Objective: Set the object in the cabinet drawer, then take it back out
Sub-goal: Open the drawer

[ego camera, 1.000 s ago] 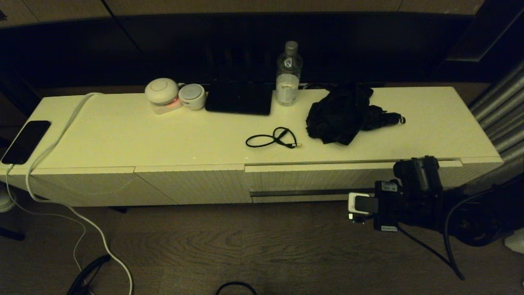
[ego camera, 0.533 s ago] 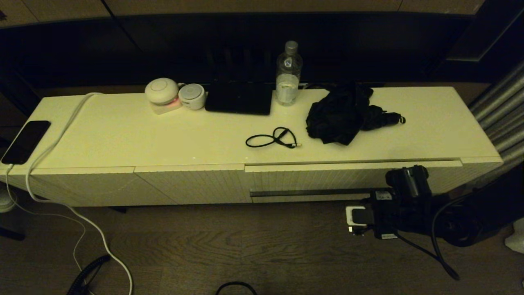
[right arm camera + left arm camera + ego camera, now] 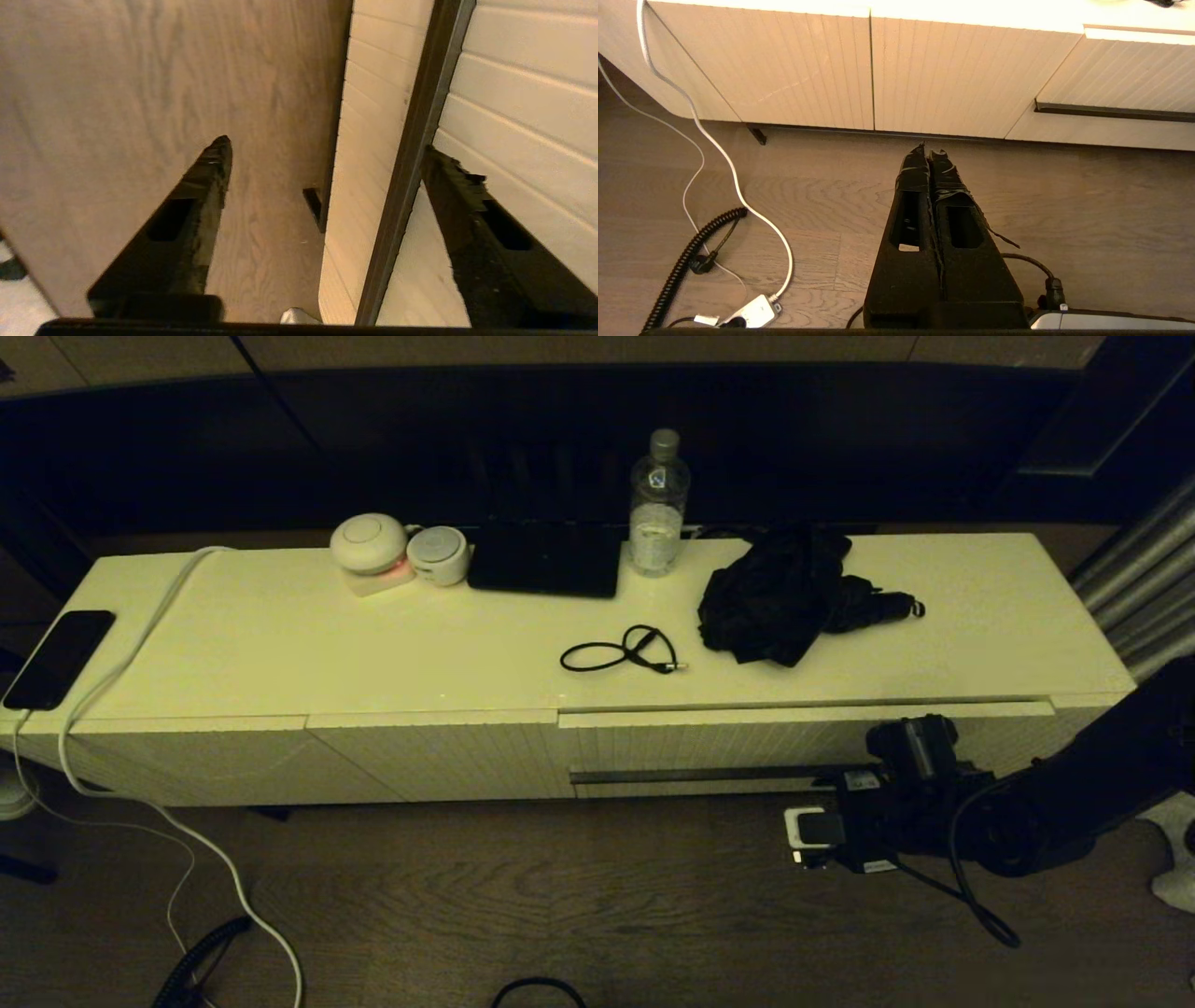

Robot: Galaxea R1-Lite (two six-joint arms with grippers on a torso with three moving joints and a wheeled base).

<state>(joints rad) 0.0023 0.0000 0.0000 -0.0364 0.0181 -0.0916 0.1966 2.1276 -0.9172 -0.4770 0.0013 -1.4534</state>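
Observation:
The cabinet drawer (image 3: pixel 747 742) is the ribbed cream front on the right, with a dark handle strip (image 3: pixel 709 773); it looks pushed in. My right gripper (image 3: pixel 845 803) hovers low in front of its right part, open and empty. In the right wrist view the right gripper (image 3: pixel 325 145) straddles the handle strip (image 3: pixel 420 140) without touching it, one finger over the floor, one before the drawer front (image 3: pixel 514 70). A black cable (image 3: pixel 621 651) and a black folded umbrella (image 3: pixel 794 593) lie on the cabinet top. The left gripper (image 3: pixel 931 151) is shut and empty above the floor.
On the cabinet top (image 3: pixel 280 644) stand a water bottle (image 3: pixel 658 504), a black tablet (image 3: pixel 546 560), two white round devices (image 3: pixel 373 551) and a phone (image 3: pixel 58 658). A white cord (image 3: pixel 140 784) hangs to the wooden floor (image 3: pixel 513 896). Handle-less ribbed panels (image 3: pixel 429 756) fill the left.
My right gripper went from shut to open and sank down and slightly left, away from the drawer's top edge. The drawer and the things on top stayed put.

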